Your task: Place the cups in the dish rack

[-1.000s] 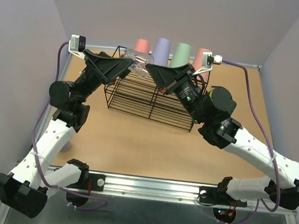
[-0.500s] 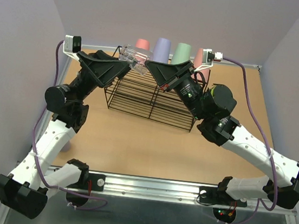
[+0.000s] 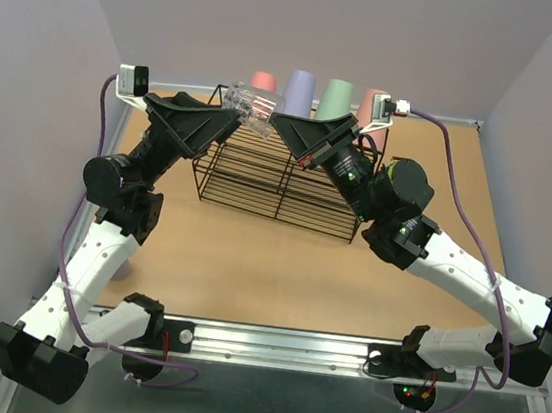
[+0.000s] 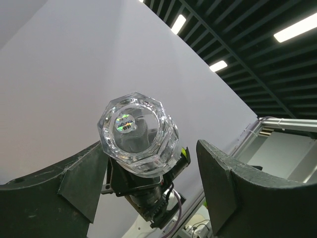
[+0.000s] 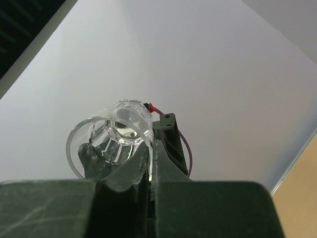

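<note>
In midair, clear cup (image 3: 251,110) horizontal, base-left

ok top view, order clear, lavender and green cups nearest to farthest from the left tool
1. clear cup, at the left tool tips
2. lavender cup, back row, centre
3. green cup, right of it

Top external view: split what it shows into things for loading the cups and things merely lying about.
For the job: clear cup, pinched by the right gripper, with the open left gripper flanking its base; dish rack; pink cup, lavender cup, green cup and second pink cup along its far side.
Merely there: purple cable; table; metal rail.
</note>
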### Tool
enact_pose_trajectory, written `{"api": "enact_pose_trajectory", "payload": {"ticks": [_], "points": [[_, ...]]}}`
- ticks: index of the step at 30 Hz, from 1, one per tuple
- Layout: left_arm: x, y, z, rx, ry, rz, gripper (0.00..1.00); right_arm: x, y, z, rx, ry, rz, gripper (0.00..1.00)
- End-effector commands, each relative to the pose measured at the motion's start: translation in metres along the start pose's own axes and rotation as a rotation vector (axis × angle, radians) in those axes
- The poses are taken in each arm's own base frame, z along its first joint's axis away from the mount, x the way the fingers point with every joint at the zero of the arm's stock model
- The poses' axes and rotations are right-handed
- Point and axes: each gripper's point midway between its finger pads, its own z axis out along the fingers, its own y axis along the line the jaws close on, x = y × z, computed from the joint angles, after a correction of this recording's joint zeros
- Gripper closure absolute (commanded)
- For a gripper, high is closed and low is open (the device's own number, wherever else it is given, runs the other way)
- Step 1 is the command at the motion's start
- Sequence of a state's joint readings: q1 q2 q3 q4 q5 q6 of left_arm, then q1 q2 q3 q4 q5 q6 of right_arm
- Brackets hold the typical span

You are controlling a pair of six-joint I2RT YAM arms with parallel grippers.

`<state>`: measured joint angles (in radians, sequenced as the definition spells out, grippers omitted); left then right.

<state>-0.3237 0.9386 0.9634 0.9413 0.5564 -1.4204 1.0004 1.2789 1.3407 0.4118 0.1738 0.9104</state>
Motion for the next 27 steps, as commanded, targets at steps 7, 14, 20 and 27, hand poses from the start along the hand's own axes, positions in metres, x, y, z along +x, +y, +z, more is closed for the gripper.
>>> {"api": "enact_pose_trajectory", "payload": {"ticks": [7,14,20,27], "points": [[-0.014,-0.022,0.000,0.027,-0.055,0.107,0.19,-0.006,0.007,-0.005,-0.040,-0.012,0.015,1.00],[-0.015,-0.020,0.002,0.022,-0.052,0.107,0.31,-0.004,0.004,-0.005,-0.036,-0.007,0.012,0.99],[-0.016,-0.019,0.003,0.020,-0.055,0.109,0.43,0.000,0.003,-0.004,-0.040,0.007,0.009,1.00],[-0.018,-0.014,0.002,-0.009,-0.064,0.127,1.00,0.005,-0.010,-0.009,-0.006,0.016,-0.004,1.00]]}}
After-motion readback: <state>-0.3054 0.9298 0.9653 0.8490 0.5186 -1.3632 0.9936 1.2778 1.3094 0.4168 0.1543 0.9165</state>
